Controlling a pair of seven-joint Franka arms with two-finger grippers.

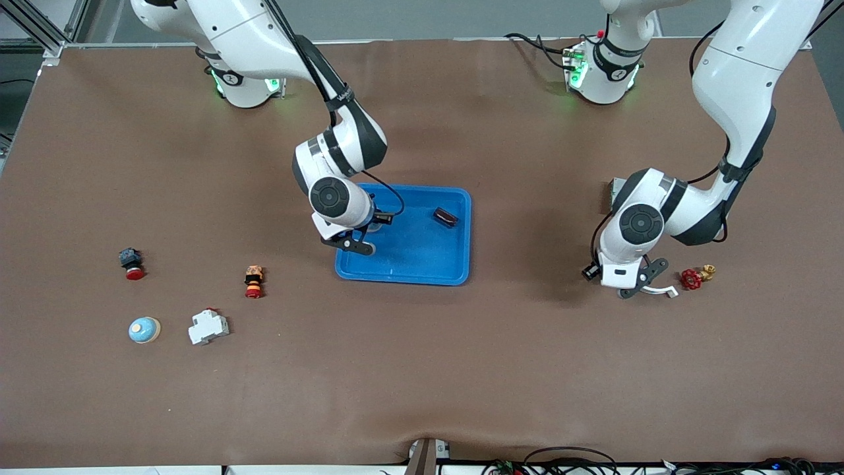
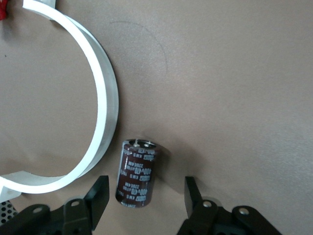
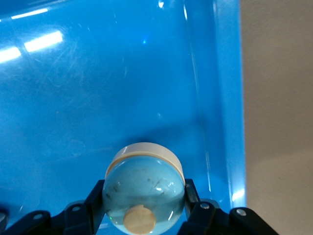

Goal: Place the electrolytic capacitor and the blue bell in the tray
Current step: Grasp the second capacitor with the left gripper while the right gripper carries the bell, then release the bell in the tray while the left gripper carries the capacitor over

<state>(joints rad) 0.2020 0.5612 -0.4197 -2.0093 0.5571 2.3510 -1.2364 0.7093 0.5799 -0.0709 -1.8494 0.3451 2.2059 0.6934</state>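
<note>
Two steps are running at once here. In the middle of the front view the right pincer [image 3: 144,196] is down over the blue tray [image 1: 422,260], pinching the blue bell [image 3: 145,188] between its fingers. The right wrist view shows the pale dome sitting low over the tray floor, close to one wall. So the bell is as good as delivered, I'd say: the next move is simply to let the fingers part and lift straight up without dragging the bell along. A small dark part [image 1: 446,216] lies in the tray's upper area already; what it is, I cannot tell.

Over toward the left arm's end of the worktop [image 1: 422,369], at mid-height in the front view, the left pincer [image 2: 145,185] is down low with its fingers spread. In the left wrist view the electrolytic capacitor [image 2: 137,171] lies on its side between them, clear of both pads. It lies just beside a white curved band [image 2: 105,107], and that is the catch. The grasp should pinch the can across its body without snagging the band, then carry it to the tray. A red valve wheel [image 1: 691,279] sits nearby, out of the way.
</note>
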